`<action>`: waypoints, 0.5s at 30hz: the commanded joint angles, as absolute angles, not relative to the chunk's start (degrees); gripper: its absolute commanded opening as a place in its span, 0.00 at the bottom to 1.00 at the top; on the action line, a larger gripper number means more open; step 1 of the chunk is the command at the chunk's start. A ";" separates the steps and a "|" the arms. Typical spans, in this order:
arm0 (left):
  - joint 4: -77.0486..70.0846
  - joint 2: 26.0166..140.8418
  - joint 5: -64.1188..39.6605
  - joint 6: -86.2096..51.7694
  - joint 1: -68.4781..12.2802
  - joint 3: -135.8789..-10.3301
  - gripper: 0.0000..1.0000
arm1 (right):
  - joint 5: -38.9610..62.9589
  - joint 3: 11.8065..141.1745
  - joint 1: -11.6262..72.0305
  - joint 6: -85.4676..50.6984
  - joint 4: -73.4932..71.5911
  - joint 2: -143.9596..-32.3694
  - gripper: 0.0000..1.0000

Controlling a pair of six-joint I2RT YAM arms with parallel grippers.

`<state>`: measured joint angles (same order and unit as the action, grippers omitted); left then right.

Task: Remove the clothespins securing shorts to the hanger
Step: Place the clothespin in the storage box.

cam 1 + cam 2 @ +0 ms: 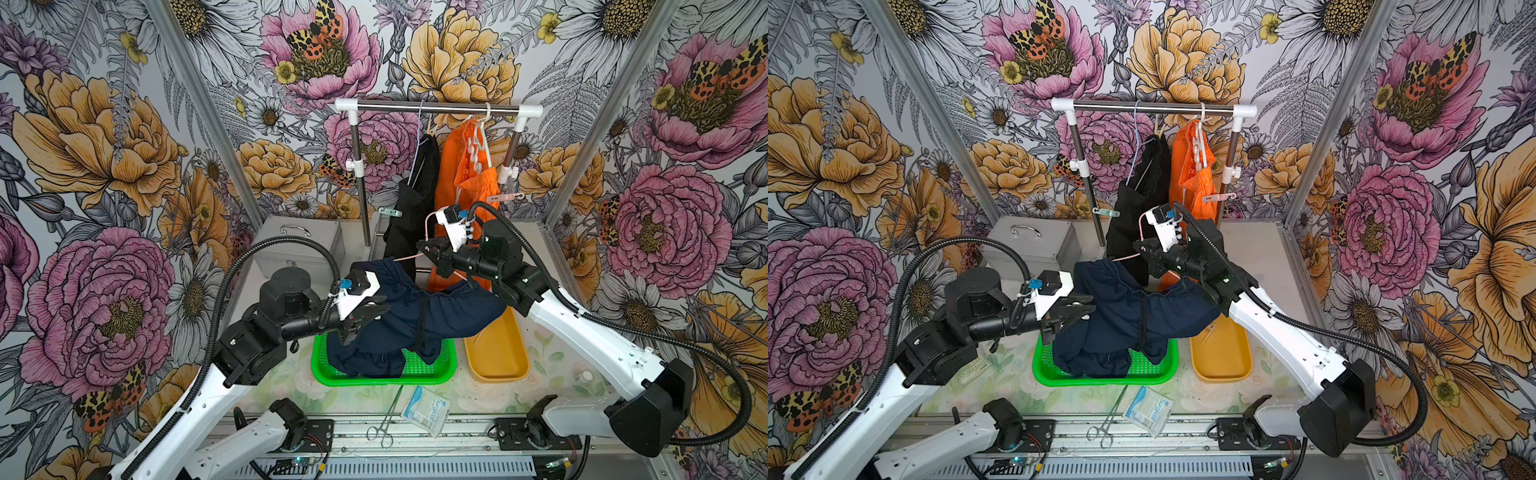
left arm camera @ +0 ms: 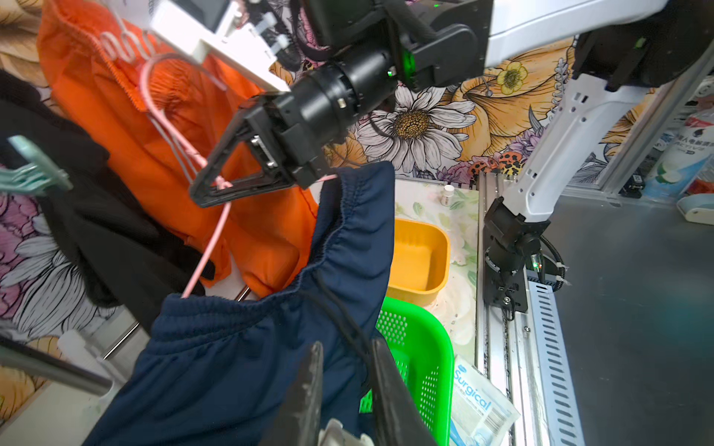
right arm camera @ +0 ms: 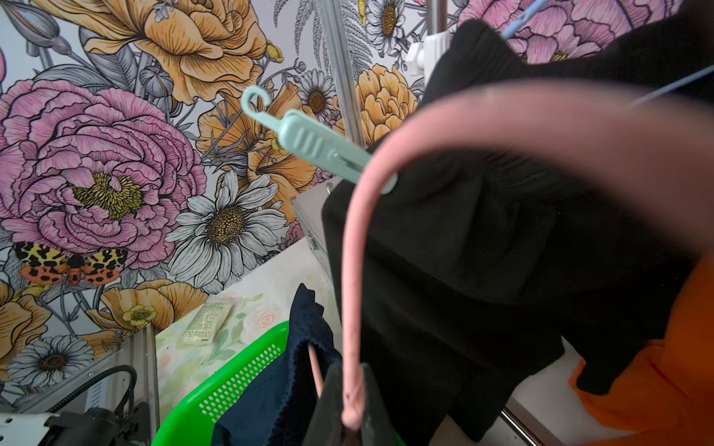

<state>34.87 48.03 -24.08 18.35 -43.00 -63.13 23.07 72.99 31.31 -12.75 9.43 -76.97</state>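
The navy shorts (image 1: 415, 320) hang from a pink hanger (image 3: 351, 270), and their lower part rests in the green basket (image 1: 440, 372). My right gripper (image 3: 349, 370) is shut on the hanger's wire just above the waistband. My left gripper (image 2: 345, 343) sits against the navy cloth with a white clothespin (image 2: 340, 434) pinched deep between its fingers. Black shorts (image 1: 415, 199) carry a teal clothespin (image 3: 320, 146). Orange shorts (image 1: 465, 174) carry a pink clothespin (image 1: 505, 197) and white ones (image 1: 471, 145); both pairs hang on the rack.
A yellow bin (image 1: 498, 365) right of the basket holds a pale clothespin (image 1: 1208, 332). Steel forceps (image 1: 386, 419) and a Surgical packet (image 1: 426, 409) lie near the front edge. A grey metal box (image 1: 299, 245) stands back left, beside the rack's bar (image 1: 436, 109).
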 commanded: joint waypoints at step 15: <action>-10.72 79.56 -16.92 19.35 -63.39 -55.75 0.00 | 28.27 84.73 28.14 -18.64 8.67 -83.13 0.00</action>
